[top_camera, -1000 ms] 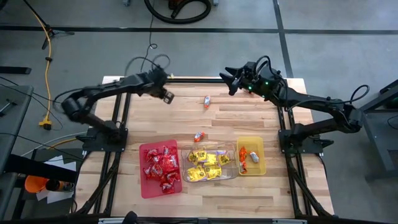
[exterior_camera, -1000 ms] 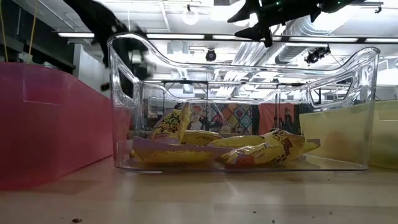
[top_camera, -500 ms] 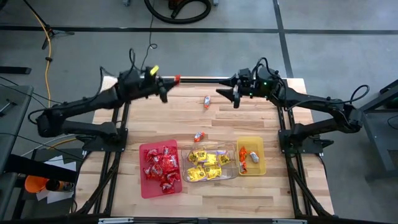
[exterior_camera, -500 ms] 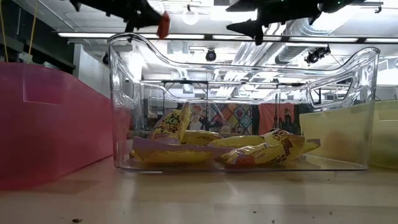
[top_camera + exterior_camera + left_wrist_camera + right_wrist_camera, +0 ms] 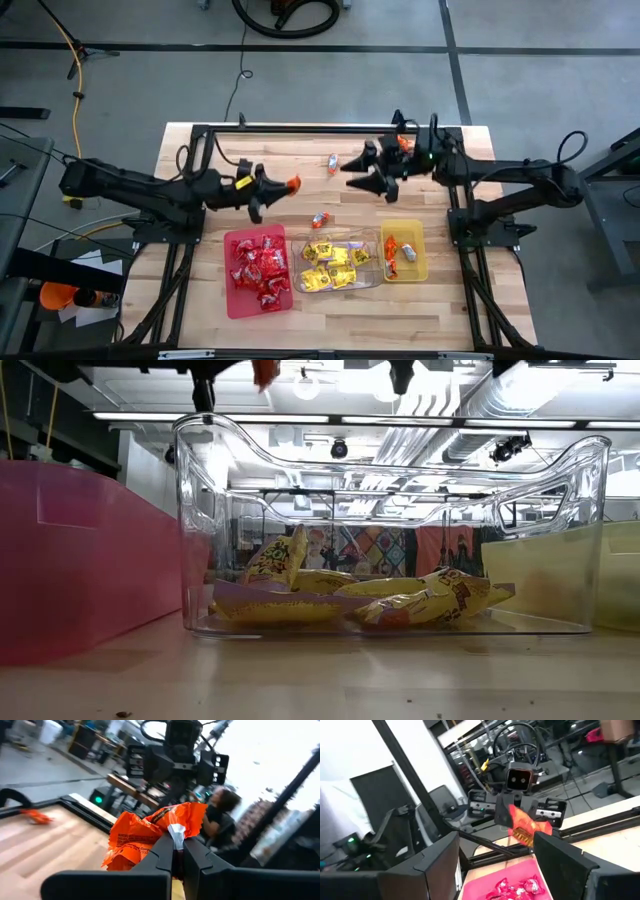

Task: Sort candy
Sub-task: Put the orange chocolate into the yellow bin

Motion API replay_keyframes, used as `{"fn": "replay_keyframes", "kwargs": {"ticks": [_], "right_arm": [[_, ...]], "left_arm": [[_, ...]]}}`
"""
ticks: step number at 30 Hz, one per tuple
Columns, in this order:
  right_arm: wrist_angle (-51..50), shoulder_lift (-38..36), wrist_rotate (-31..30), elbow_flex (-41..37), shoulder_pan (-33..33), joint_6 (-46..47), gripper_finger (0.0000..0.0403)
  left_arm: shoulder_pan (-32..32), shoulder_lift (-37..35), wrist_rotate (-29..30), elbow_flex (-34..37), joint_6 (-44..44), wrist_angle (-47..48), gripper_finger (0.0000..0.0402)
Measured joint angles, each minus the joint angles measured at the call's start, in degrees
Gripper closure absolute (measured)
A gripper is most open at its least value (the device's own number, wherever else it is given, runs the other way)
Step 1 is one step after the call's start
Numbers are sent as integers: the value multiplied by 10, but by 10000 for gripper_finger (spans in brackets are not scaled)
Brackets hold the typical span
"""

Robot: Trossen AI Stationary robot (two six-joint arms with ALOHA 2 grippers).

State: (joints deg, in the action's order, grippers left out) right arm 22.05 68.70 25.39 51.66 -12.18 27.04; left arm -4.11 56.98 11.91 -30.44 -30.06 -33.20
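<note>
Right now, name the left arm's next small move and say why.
Probably carry it across toward the yellow tray before opening. The left gripper is shut on an orange candy, held above the table just behind the red tray, while some other orange candies lie in the yellow tray.

no readable text, print on orange candy wrapper (image 5: pixel 150 837) too blurred to read

Overhead and level low views share the clear tray (image 5: pixel 400 530), seemingly.
</note>
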Motion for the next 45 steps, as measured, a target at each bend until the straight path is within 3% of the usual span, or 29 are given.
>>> {"fn": "replay_keyframes", "kwargs": {"ticks": [6, 11, 16, 21, 24, 28, 32, 39, 45], "right_arm": [[-4, 0, -142, 0, 95, -14, 151], [-18, 0, -218, 0, 155, -15, 151], [-25, 0, -252, 0, 183, -16, 151], [-28, -4, -252, 0, 186, -20, 151], [-29, -17, -243, 0, 186, -26, 151], [-29, -51, -239, 0, 186, -75, 151], [-30, -93, -260, 0, 186, -105, 151], [-51, -149, -285, 0, 186, -131, 151], [-80, -163, -292, 0, 186, -136, 151]], "left_arm": [[-44, 0, -47, 0, 30, 12, 401], [-56, 0, -54, 0, 47, 13, 401], [-55, 0, -49, 0, 55, 18, 401], [-50, 1, 11, 0, 63, 33, 400], [-44, 23, 13, -11, 63, 37, 400], [-45, 107, -11, -75, 63, 46, 400], [-43, 240, -43, -172, 93, 67, 399], [-34, 474, -117, -398, 185, 66, 399], [-32, 627, -161, -564, 232, 67, 398]]}}
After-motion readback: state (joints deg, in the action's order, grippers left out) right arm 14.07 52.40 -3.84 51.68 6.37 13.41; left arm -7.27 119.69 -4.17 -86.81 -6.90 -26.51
